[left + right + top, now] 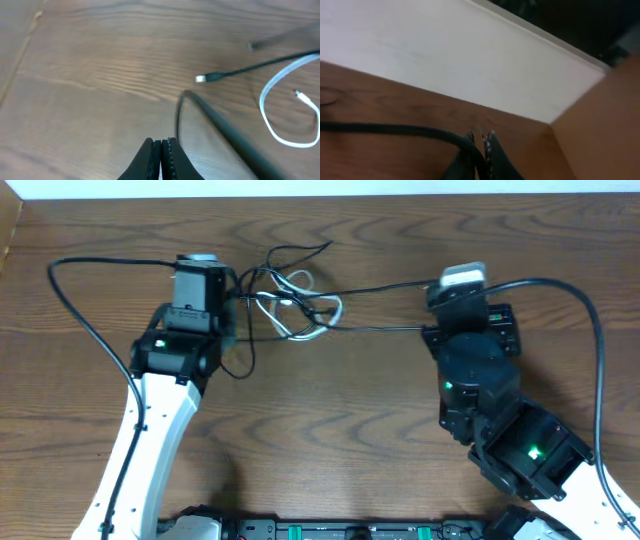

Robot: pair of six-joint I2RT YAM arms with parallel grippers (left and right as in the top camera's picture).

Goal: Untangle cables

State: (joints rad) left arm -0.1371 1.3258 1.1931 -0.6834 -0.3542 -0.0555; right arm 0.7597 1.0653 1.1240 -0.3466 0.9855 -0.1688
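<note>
The cables lie in a tangle [290,305] at the back middle of the wooden table: several thin black cords and one white cable [328,315]. My right gripper [455,288] is shut on a black cable [390,285] stretched taut from the tangle; it crosses the right wrist view [395,129] into the jaws [481,136]. My left gripper [200,295] is just left of the tangle. Its jaws [162,143] are shut with nothing visible between them. A black cable [177,117] runs past its right fingertip. The white cable's loop [270,125] and a black cable with a silver plug [201,78] lie ahead to the right.
A second black cable [385,328] runs from the tangle toward the right gripper. A black cable loop [245,360] hangs toward the front beside the left arm. The table's back edge and a white wall [445,55] are just beyond the right gripper.
</note>
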